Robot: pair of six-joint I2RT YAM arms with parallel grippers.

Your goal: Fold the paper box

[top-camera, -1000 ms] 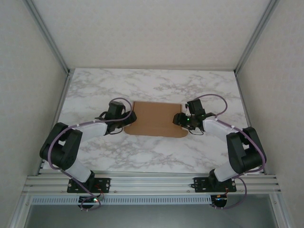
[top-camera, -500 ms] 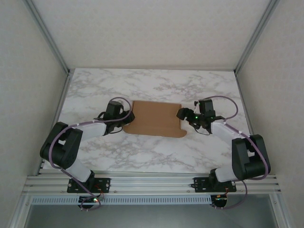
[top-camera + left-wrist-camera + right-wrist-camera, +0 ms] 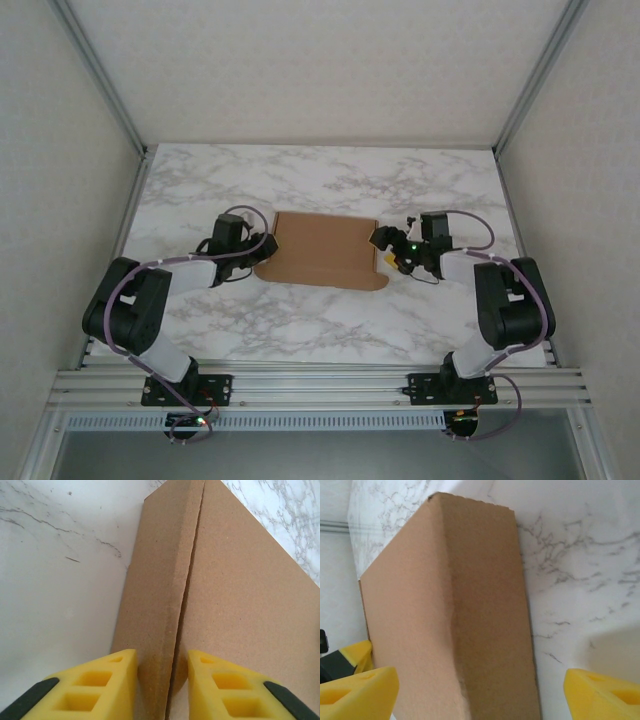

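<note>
The paper box [image 3: 322, 250] lies flat mid-table as plain brown cardboard. My left gripper [image 3: 262, 246] is at its left end. In the left wrist view the two yellow fingers [image 3: 107, 680] sit close on either side of a narrow, creased side flap of the paper box [image 3: 160, 595], and cardboard fills the gap at my left gripper [image 3: 162, 685]. My right gripper [image 3: 386, 250] is at the box's right end. In the right wrist view my right gripper [image 3: 480, 695] stands wide open, and the box's end panel [image 3: 470, 605] rises between its fingertips [image 3: 365, 687] without touching them.
The marble tabletop [image 3: 330, 180] stretches behind the box, and a strip of it [image 3: 320, 325] lies in front. Plain walls and metal frame posts [image 3: 100, 75] close in the sides. The aluminium rail with both arm bases [image 3: 320, 385] runs along the near edge.
My left gripper has narrowed onto the left flap. My right gripper has opened wide at the right end. The box has slid slightly left.
</note>
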